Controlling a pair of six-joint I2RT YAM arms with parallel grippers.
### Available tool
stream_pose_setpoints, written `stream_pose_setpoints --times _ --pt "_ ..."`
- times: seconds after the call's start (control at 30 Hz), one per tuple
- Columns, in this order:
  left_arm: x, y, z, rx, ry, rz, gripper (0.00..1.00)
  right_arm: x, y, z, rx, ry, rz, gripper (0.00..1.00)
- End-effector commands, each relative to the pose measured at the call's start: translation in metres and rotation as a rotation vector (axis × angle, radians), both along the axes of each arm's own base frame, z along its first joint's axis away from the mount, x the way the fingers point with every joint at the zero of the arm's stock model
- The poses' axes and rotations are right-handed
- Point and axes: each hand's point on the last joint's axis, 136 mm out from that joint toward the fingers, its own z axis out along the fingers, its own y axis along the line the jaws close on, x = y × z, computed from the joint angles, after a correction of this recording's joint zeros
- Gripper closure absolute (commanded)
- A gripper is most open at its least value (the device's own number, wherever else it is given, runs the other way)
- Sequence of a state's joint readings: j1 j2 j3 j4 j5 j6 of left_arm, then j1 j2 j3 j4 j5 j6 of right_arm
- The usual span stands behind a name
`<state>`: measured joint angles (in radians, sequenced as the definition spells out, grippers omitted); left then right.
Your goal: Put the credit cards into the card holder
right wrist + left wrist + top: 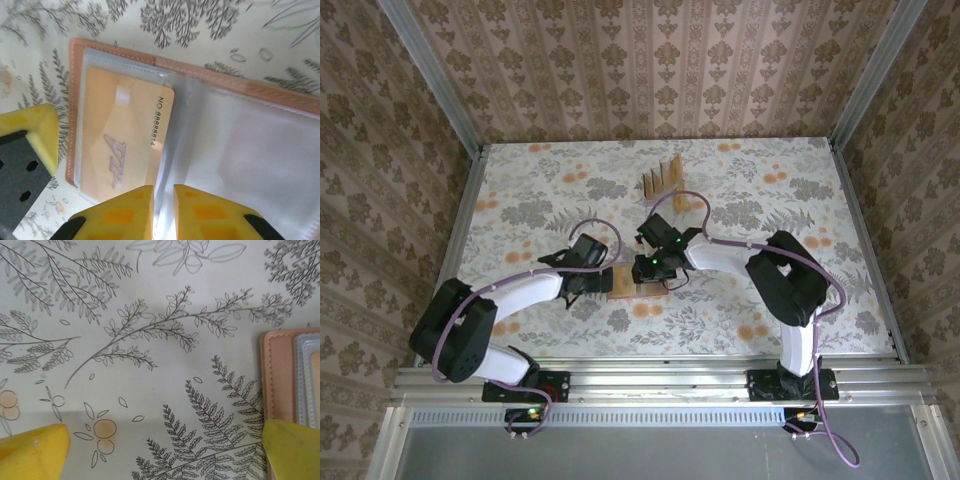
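Two grippers: my right gripper (163, 212) hangs barely parted over the one open card holder (75, 100), one credit card (120, 135) pocketed inside. My left gripper (165, 440) gapes wide at its edge. More cards (661, 178) stand upright behind, too small to count.

The tabletop (540, 180) is cream, printed with grey ferns, leafy sprigs and pale orange blossoms. The walls (650, 70) carry beige-brown damask wallpaper. The wallet (75, 100) is salmon pink with matching stitching, its pockets (240, 145) milky clear. The card (115, 115) inside is golden tan, lettered dark and silver. The fingers (120, 215) of the right gripper (163, 194) are yellow.
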<state>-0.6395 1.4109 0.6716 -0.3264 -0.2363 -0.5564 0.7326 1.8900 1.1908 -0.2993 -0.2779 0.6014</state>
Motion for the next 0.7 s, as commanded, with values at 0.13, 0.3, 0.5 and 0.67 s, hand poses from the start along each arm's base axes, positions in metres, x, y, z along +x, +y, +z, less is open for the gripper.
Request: stream_pose_setpoints --times 0.13,0.3,0.5,0.67 --pt "0.008 -0.005 0.027 -0.048 -0.041 -0.002 0.0 0.001 -0.036 0.032 -0.034 -0.074 -0.042 0.61" --pt "0.011 -0.019 0.029 -0.129 -0.054 -0.047 0.0 -0.003 -0.068 0.023 -0.138 -0.114 -0.093 0.36" --pt "0.014 -0.036 0.033 -0.224 -0.073 -0.088 0.0 -0.009 -0.093 0.012 -0.228 -0.136 -0.13 0.24" --pt "0.015 -0.044 0.033 -0.274 -0.069 -0.095 0.0 -0.008 -0.098 0.004 -0.263 -0.138 -0.137 0.18"
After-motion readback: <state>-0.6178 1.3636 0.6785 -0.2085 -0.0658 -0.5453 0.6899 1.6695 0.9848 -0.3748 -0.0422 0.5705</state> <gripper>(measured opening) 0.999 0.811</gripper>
